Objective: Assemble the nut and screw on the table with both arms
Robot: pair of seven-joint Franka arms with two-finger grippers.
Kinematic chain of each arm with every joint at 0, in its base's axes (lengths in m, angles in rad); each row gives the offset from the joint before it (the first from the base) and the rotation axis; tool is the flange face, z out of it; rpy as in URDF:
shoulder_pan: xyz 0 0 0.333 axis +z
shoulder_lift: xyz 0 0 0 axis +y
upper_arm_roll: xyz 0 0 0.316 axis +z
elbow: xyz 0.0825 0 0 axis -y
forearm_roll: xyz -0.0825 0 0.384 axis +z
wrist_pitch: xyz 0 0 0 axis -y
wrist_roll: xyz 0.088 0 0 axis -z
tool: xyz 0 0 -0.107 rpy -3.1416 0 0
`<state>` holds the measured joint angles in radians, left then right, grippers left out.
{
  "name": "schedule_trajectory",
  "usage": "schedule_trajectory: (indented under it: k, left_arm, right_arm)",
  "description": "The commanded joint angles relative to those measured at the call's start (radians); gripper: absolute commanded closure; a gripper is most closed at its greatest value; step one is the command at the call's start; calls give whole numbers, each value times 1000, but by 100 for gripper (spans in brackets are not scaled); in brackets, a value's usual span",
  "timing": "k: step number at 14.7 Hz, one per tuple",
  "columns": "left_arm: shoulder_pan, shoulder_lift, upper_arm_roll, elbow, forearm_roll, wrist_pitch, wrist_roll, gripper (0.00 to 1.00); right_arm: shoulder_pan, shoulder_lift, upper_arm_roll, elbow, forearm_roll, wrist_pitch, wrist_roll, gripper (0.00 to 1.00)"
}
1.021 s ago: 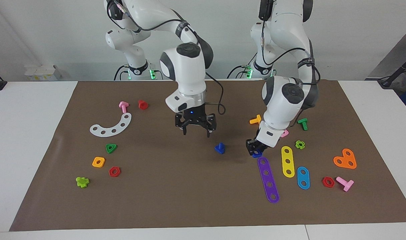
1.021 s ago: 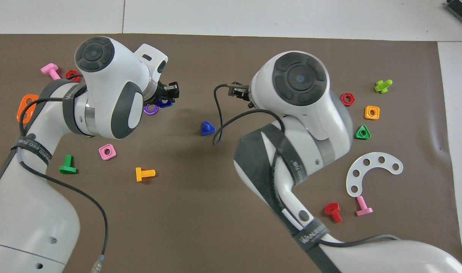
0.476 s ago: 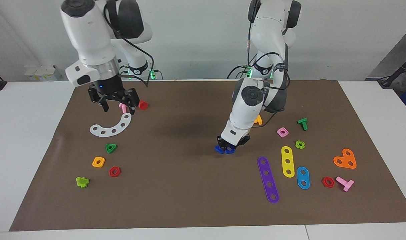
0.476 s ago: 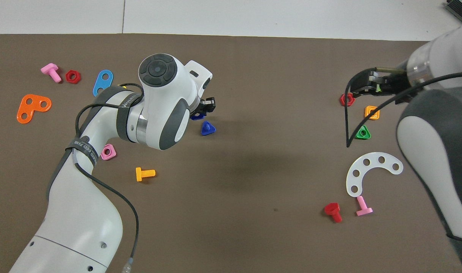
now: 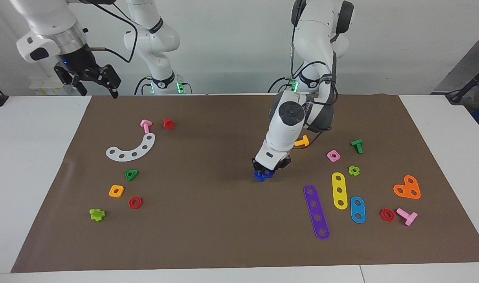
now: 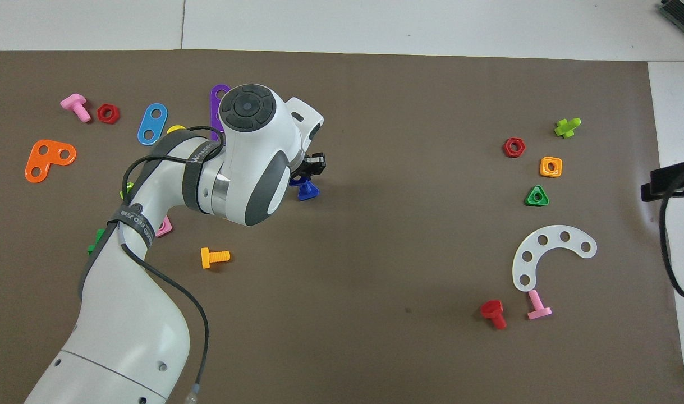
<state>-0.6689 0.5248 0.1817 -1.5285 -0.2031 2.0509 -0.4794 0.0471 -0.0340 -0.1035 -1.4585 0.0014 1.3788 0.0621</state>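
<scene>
Centrally on the brown mat of the table (image 5: 223, 243) sits the screw (image 5: 258, 176), dark blue, its wide triangular-looking head flat on the mat and its short shaft pointing up, so the long axis is upright; the overhead view shows it as a small blue wedge (image 6: 307, 191). Touching it, on the side toward the left arm's end, is a second dark-blue piece, the nut (image 5: 268, 173), held low by the left gripper (image 5: 271, 168), whose fingers are narrowed around it. Whether nut and shaft are engaged cannot be told: the gripper's body covers the joint, and from above only a sliver of the nut (image 6: 295, 181) shows under the wrist. The left arm also hides parts of the purple strip (image 5: 316, 212) and yellow strip (image 5: 340, 190) in the overhead view. Nearer the robots lies the orange bolt (image 5: 301, 142). The right gripper (image 5: 94, 84) hangs high over the white table edge at the right arm's end, fingers spread wide and holding nothing; from above only its dark edge (image 6: 670, 179) enters, cut off by the frame.
</scene>
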Motion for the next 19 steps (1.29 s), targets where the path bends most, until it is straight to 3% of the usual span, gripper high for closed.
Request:
schedule_trajectory:
  k: [1,2,7,12,15,19]
  left_arm:
    - [-26,4,18,-18,-24,-3,-2,100]
    - [-38,3,18,-22,-25,-3,-4,100]
    - [-57,-6,18,-51,-25,-2,-19,100]
    - [-52,-8,19,-39,-25,-15,-18,100]
    - [-43,-5,24,-29,-30,-14,-18,100]
    - [-34,0,28,-21,-30,-5,-18,100]
  right_arm:
    - [-9,-61,11,-110,2,-9,-28,0]
    - [-3,-82,11,-153,2,20,-34,0]
    - [-7,-87,21,-168,-34,34,-125,0]
    - [-12,8,21,-40,-57,8,-127,0]
    - [4,-30,24,-120,-83,40,-128,0]
    - [2,-32,24,-128,-81,45,-125,0]
